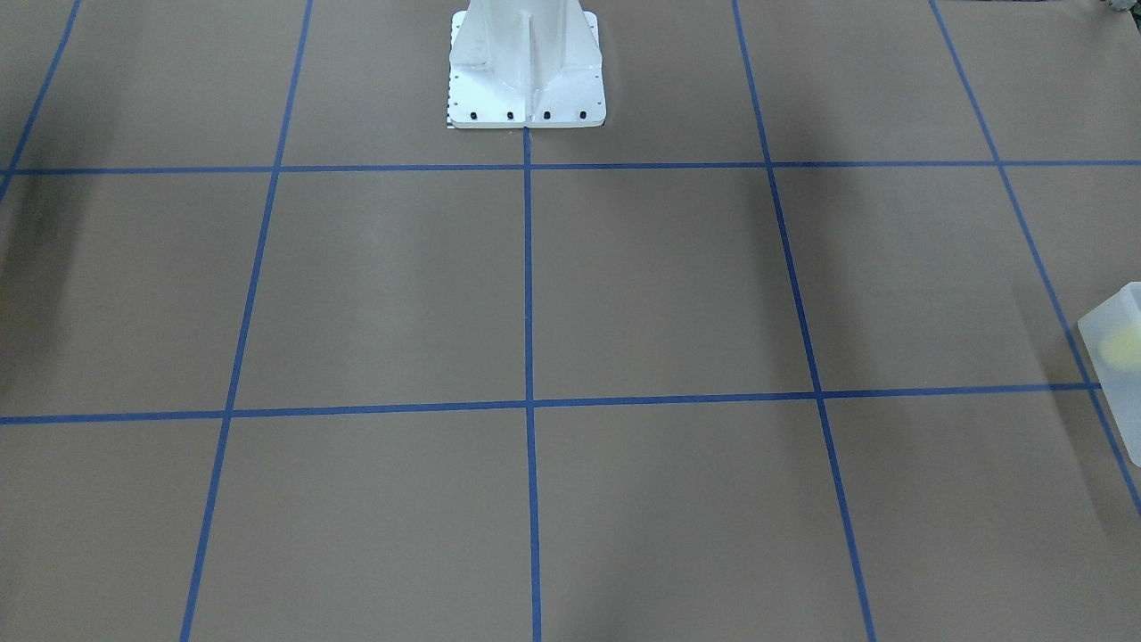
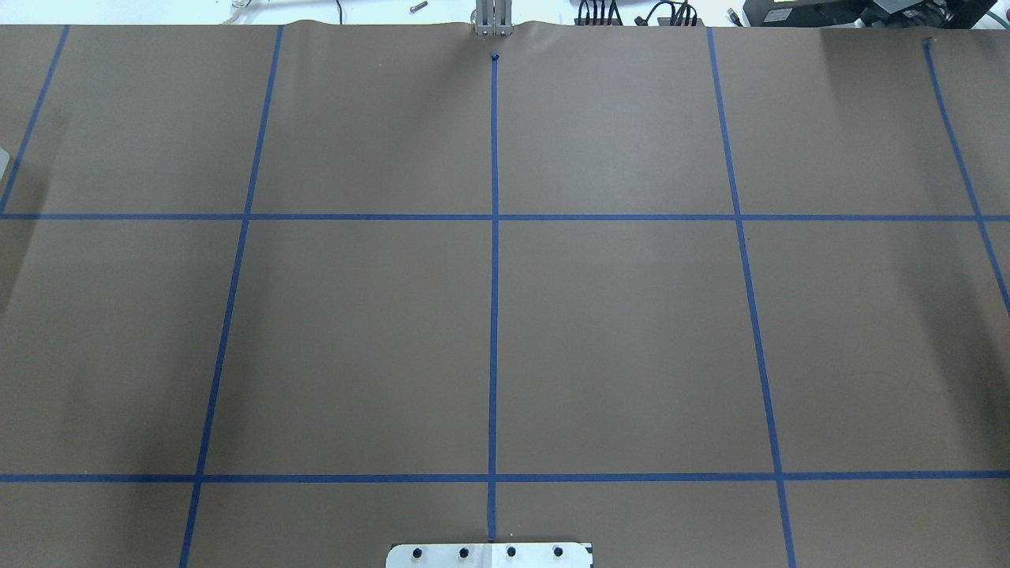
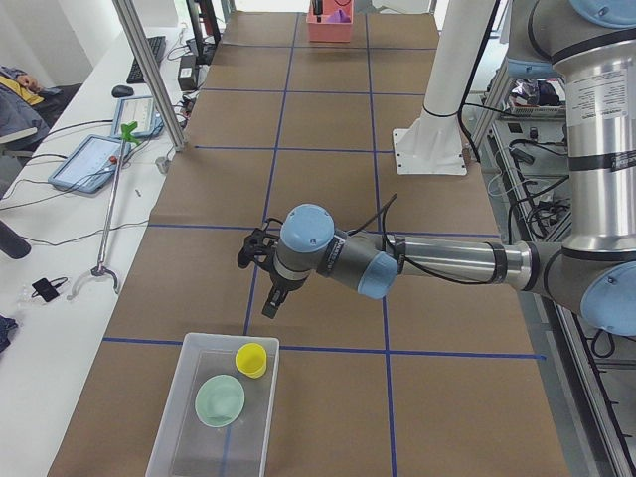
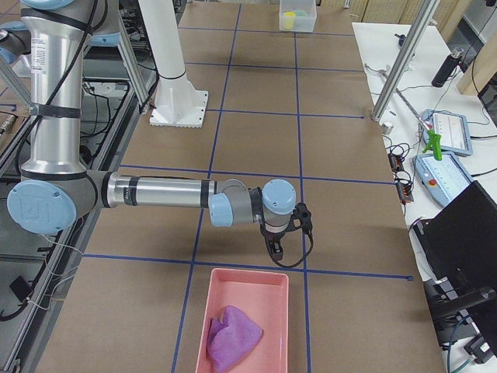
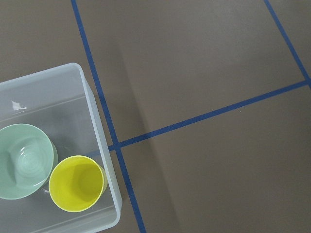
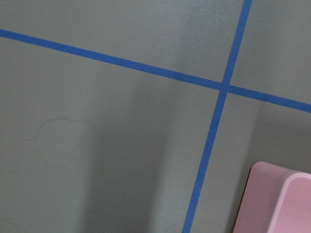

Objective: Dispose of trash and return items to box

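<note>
One cup [image 5: 77, 183], one bowl [image 5: 24, 160], one box [image 5: 58, 109]

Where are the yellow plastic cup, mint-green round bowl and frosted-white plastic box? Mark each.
Yellow plastic cup [image 5: 77, 184]: left wrist view, inside bottom.
Mint-green round bowl [image 5: 22, 161]: left wrist view, inside bottom.
Frosted-white plastic box [image 5: 99, 141]: left wrist view, right wall's rim.

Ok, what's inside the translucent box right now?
The yellow cup and the mint-green bowl sit in the box, both upright and empty, side by side. I see nothing else inside; the floor directly under them is covered.
</note>
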### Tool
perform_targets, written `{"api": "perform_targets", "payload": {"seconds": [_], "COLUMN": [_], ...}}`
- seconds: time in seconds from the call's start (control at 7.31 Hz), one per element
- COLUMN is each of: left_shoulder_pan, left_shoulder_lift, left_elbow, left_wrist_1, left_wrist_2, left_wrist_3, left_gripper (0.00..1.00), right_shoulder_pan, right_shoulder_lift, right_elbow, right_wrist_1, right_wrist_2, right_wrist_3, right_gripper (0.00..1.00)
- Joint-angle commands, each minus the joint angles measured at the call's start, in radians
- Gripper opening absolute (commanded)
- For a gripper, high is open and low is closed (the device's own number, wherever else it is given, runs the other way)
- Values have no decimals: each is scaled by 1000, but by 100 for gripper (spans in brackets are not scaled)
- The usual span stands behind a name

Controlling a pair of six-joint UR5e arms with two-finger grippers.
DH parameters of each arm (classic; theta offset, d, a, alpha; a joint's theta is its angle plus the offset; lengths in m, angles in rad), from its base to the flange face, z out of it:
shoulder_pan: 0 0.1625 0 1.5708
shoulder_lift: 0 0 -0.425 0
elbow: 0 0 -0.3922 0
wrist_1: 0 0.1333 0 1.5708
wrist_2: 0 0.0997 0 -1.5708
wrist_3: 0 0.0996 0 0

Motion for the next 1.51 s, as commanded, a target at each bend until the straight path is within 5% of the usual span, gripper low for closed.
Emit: {"api": "perform_targets", "payload": {"seconds": [0.0, 0.41, 1.37], "left_shoulder_pan": [4, -4, -4], "left_shoulder_lift": [-7, -125, -90], "left_elbow": [2, -22, -25], "left_wrist_1": [-18, 289, 269], "left_wrist_2": [7, -5, -4], "left_wrist_3": [-8, -3, -2], "left_gripper": [98, 98, 98], "right_shoulder_pan": [-6, -14, -27], "right_shoulder_lift": [1, 1, 2], "right_elbow": [-2, -4, -2], "right_wrist_1": [0, 0, 2], "right_wrist_2": [-1, 0, -2], "right_wrist_3": [0, 0, 0], "right_gripper": [100, 100, 100]}}
